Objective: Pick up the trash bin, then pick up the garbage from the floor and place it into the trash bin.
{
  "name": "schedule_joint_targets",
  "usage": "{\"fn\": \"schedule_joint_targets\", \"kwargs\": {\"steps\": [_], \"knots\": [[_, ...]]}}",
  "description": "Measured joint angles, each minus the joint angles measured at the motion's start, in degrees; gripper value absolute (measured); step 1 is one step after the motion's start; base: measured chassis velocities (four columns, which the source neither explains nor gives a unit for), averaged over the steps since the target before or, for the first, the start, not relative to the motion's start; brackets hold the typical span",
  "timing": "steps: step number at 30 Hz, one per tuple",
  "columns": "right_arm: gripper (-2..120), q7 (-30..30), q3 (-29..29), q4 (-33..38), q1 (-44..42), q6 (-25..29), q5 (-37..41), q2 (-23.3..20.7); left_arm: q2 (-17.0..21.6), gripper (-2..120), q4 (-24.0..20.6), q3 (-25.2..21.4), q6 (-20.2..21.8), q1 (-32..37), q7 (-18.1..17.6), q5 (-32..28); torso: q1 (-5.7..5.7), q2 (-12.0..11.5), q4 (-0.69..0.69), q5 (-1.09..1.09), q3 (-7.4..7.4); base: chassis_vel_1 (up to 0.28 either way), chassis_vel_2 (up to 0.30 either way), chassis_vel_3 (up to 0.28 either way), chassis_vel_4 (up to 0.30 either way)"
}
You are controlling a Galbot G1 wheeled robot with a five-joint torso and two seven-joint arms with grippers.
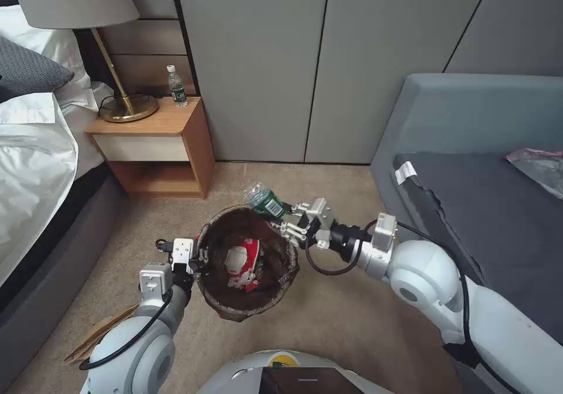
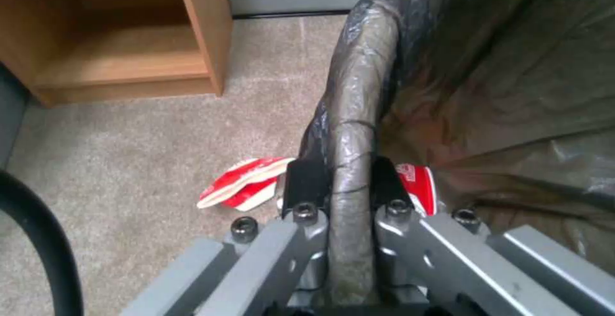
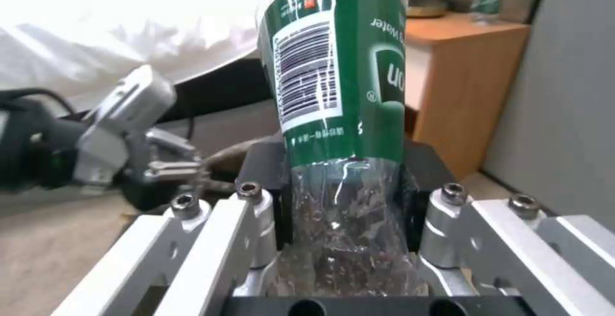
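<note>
Green-labelled bottle [image 1: 265,201], crushed, pinched by right gripper [image 1: 285,221]; left gripper [image 1: 199,257] clamps the trash bin [image 1: 234,309] rim, partly hidden.

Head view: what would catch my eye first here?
The right tool holds a crushed clear bottle with a green label over the far rim of the trash bin. The left tool grips the bin's near-left rim; a red-white carton lies inside.

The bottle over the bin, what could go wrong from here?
The right gripper holds the bottle at the bin's far rim, not over the middle; released here, it may tip out onto the carpet. The left gripper pinches just the bagged rim of the bin, so a knock could tilt it. A red carton on the floor could be overlooked.
</note>
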Motion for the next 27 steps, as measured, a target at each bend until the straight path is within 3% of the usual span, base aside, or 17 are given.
{"fn": "schedule_joint_targets", "kwargs": {"steps": [3,20,27], "knots": [[28,0.8,-5.5,-0.3,3.0,-0.9,-0.2,0.1,-0.2,2,0.1,0.0,0.0,-0.1,0.0,0.1,0.00,0.0,0.00,0.00,0.00,0.000,0.000,0.000,0.000],[28,3.7,-14.9,-1.1,6.2,-2.6,-2.2,1.2,-0.4,2,0.4,0.3,0.0,-0.3,0.0,0.3,0.00,0.0,0.01,0.00,0.00,0.000,0.000,0.000,0.000],[53,4.9,-15.6,-1.3,6.3,-2.8,-2.7,1.4,-0.4,2,0.4,0.2,0.0,-0.5,0.0,0.3,0.00,0.0,0.00,0.01,0.00,0.000,0.000,0.000,0.000]]}}
